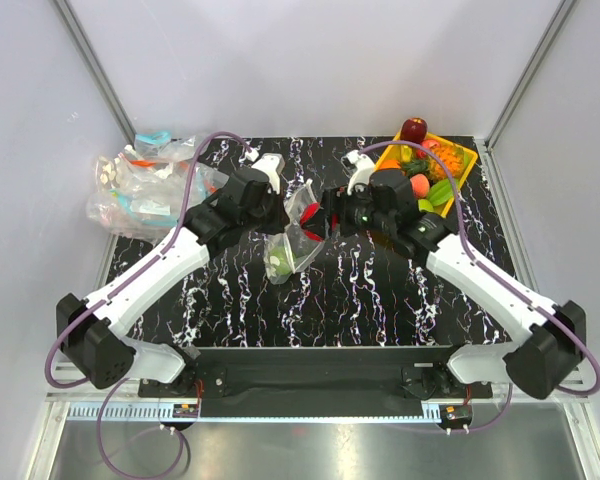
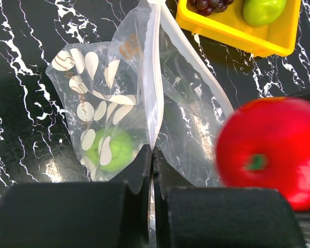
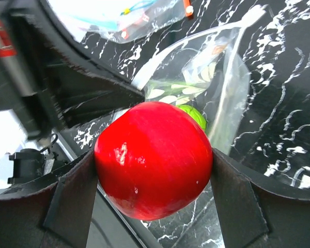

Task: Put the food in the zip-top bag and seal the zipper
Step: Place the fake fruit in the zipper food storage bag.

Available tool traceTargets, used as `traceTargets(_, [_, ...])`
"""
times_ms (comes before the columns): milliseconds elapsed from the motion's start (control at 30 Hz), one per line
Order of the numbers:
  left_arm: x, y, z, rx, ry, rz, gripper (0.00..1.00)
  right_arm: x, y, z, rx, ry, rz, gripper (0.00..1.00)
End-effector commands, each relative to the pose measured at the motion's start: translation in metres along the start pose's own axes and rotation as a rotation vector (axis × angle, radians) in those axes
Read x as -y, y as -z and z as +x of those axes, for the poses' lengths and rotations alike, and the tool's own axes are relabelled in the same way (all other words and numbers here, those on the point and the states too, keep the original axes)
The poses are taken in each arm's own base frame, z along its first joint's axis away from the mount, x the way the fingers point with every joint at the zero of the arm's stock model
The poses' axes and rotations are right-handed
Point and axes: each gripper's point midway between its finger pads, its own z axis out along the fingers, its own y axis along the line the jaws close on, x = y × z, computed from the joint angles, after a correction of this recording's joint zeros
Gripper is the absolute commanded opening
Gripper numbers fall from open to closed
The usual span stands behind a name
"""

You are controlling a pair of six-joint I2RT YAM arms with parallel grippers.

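Illegibly blurred brown logo [image 2: 128,49] on bag [image 2: 93,77] holding green fruit [image 2: 119,147].

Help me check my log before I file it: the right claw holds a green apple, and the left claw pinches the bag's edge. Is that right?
No. The right claw holds a red fruit, not a green apple; the right wrist view shows it. The left claw does pinch the bag at its edge.

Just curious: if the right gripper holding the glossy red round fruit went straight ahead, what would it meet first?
Probably the clear plastic bag beyond the red round fruit, with a green fruit inside; depth is unclear.
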Motion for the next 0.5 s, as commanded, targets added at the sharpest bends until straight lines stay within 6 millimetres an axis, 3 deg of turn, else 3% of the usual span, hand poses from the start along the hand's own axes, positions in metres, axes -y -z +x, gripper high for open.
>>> traceTargets(0, [0.010, 0.013, -0.021, 0.091, 0.022, 0.055, 0.00, -0.016, -0.015, -0.023, 0.064, 0.004, -0.040, 0.50])
traceTargets(167, [0.008, 0.015, -0.018, 0.093, 0.031, 0.063, 0.00, -0.001, -0.035, -0.016, 0.042, -0.020, 0.029, 0.54])
traceTargets(333, [0.002, 0.015, -0.016, 0.099, 0.047, 0.059, 0.00, 0.008, -0.041, -0.010, 0.031, -0.029, 0.083, 0.90])
traceTargets(467, [0.003, 0.015, -0.013, 0.089, 0.056, 0.085, 0.00, 0.003, -0.040, -0.011, 0.032, -0.021, 0.069, 0.97])
